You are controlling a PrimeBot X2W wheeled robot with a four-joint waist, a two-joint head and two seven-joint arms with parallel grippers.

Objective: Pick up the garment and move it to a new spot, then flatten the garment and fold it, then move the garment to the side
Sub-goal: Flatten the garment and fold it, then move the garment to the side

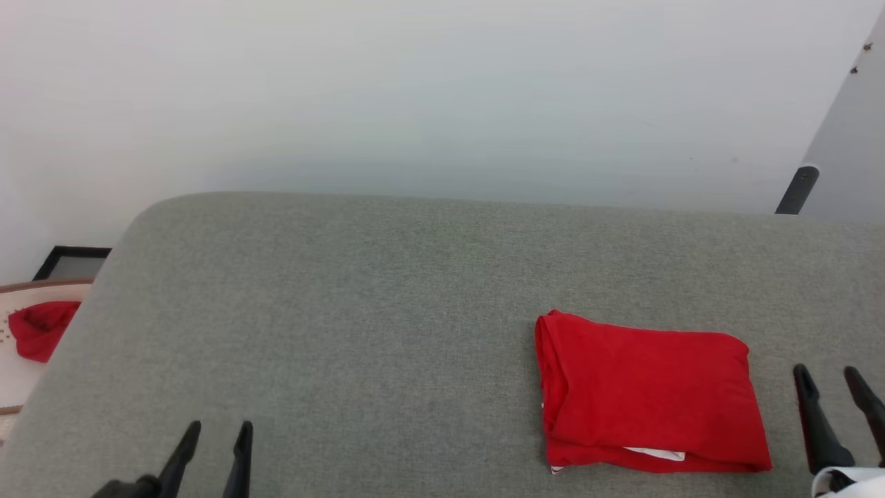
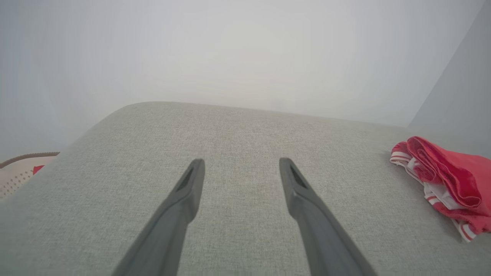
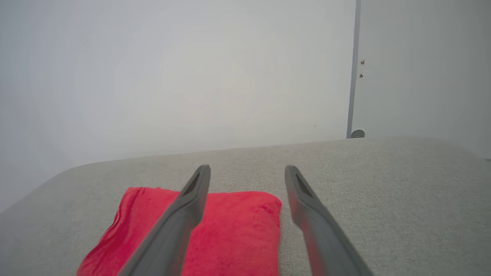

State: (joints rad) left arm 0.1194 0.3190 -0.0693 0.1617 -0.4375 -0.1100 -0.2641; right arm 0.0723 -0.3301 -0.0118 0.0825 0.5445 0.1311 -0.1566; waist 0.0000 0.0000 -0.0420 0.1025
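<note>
Garment [image 1: 650, 394], folded into a red rectangle, lies on the right part of the grey cushion [image 1: 346, 311], with only a white sliver peeking from its near edge. Right gripper [image 1: 826, 372] waits just beside it, fingers apart and empty. Well apart, the left gripper [image 1: 220, 427] is spread too, its wrist cut off.

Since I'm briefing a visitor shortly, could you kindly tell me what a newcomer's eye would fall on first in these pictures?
The folded red garment stands out first, lying right of centre on the grey upholstered surface. Next come the dark open grippers: the left gripper at the lower left, the right gripper beside the garment, not touching it. Another red cloth lies beyond the surface's left edge.
</note>
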